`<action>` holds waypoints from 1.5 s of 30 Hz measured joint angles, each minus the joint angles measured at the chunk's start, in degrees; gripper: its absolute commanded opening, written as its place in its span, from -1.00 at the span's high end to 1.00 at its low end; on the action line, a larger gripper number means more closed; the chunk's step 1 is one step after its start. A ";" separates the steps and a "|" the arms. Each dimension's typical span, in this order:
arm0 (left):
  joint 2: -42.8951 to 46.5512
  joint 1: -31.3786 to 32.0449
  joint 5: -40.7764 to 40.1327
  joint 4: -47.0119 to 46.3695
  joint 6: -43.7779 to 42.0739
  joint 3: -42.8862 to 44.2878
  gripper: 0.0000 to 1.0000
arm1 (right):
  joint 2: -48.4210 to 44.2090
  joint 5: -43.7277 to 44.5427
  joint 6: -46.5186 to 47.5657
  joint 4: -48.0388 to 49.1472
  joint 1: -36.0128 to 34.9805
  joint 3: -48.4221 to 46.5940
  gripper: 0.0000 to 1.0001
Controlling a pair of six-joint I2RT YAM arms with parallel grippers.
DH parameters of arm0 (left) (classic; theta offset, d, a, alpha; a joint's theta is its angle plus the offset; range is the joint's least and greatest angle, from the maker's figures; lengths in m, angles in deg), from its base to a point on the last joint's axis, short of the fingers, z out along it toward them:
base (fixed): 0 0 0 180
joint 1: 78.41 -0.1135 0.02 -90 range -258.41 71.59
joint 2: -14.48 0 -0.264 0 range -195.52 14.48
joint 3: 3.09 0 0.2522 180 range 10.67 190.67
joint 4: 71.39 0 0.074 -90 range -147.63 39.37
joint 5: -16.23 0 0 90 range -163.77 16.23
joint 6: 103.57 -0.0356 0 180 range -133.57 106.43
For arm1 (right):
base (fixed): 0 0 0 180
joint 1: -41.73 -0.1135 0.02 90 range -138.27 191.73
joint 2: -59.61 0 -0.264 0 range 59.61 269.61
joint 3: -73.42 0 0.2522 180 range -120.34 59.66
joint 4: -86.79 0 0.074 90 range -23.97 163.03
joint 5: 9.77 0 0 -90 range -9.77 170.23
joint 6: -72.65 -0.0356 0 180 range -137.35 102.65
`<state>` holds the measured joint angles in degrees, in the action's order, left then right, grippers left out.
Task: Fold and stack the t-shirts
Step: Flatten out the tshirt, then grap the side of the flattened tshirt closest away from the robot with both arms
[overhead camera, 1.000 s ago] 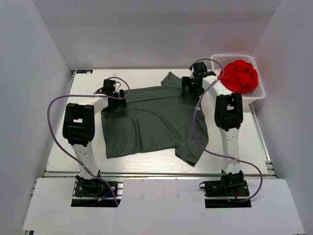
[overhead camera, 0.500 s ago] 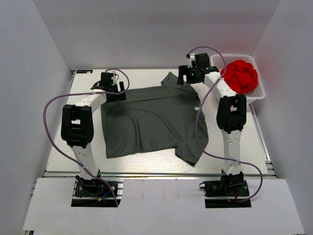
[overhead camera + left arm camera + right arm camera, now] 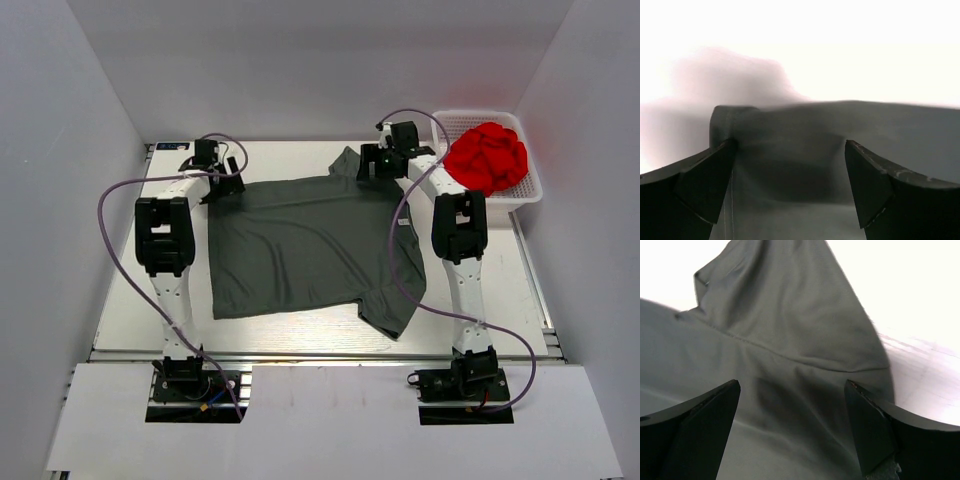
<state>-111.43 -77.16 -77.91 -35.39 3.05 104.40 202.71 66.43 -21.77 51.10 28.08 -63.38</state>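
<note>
A dark charcoal-grey t-shirt [image 3: 310,245] lies spread flat on the white table, one sleeve at the far right and one at the near right. My left gripper [image 3: 222,184] is open over the shirt's far left corner, which shows between its fingers in the left wrist view [image 3: 790,150]. My right gripper [image 3: 368,166] is open over the far right sleeve, whose seam and cloth fill the right wrist view [image 3: 790,355]. Neither gripper holds cloth.
A white basket [image 3: 527,195] at the far right holds a bunched red cloth [image 3: 488,155]. White walls enclose the table on three sides. Purple cables loop off both arms.
Both arms have reached farther back. The left gripper moved to the shirt's far left corner, the right gripper swung left over the far sleeve. The shirt's left edge lies a little straighter.
</note>
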 measured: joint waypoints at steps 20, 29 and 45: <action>-19.54 -0.68 11.30 2.01 -3.98 31.04 -0.99 | 5.07 -2.29 -7.52 5.84 7.17 -5.07 -0.81; -14.29 -0.87 16.85 2.86 -4.42 27.69 -0.99 | -4.63 -0.96 2.84 2.43 3.34 1.20 -0.81; 47.04 0.31 4.46 1.07 8.46 -41.46 -0.99 | -54.01 5.53 -3.45 8.96 -4.57 55.49 -0.81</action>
<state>-64.40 -76.85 -73.45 -34.32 11.51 62.94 148.71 71.96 -25.23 60.06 23.52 -7.89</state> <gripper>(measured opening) 0.996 0.904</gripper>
